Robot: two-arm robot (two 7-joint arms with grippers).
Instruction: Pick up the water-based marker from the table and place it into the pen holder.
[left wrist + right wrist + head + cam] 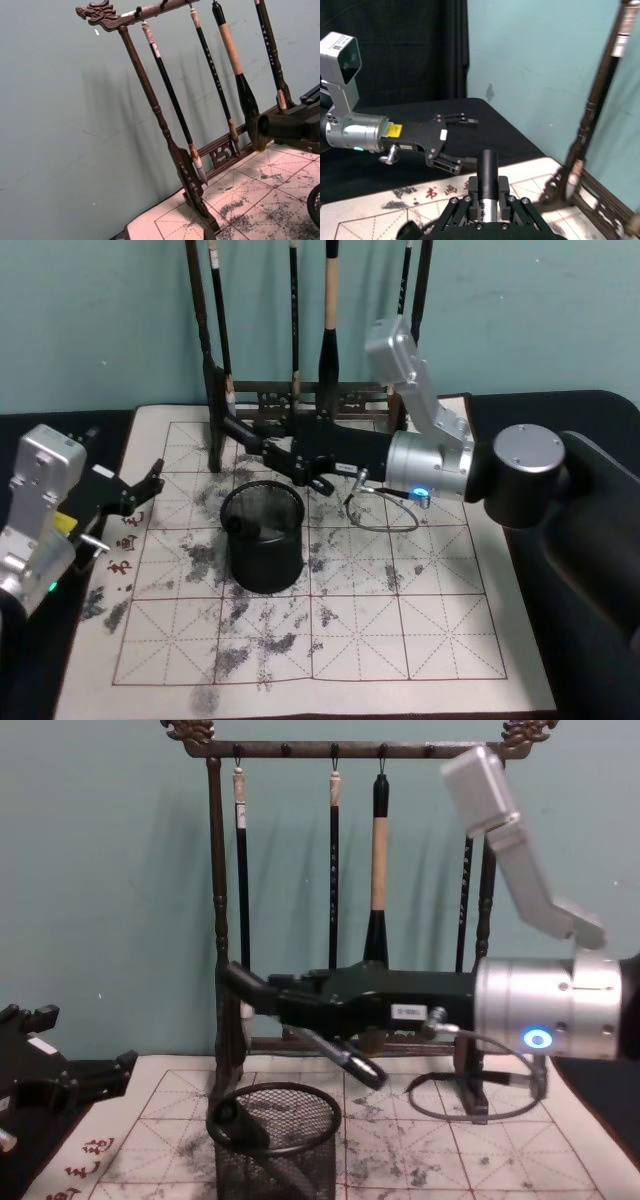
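Right pincer tight around water-based marker, above pen holder in chest view

Head: high, looking down at table. Chest: low, side-on. These 2 share pen holder.

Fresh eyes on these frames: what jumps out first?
The right claw stretches across the felt mat, shut on the water-based marker, held tilted above the mesh pen holder at mid-mat. Behind stands the wooden brush rack with hanging brushes; the left claw sits open at the mat's left edge.
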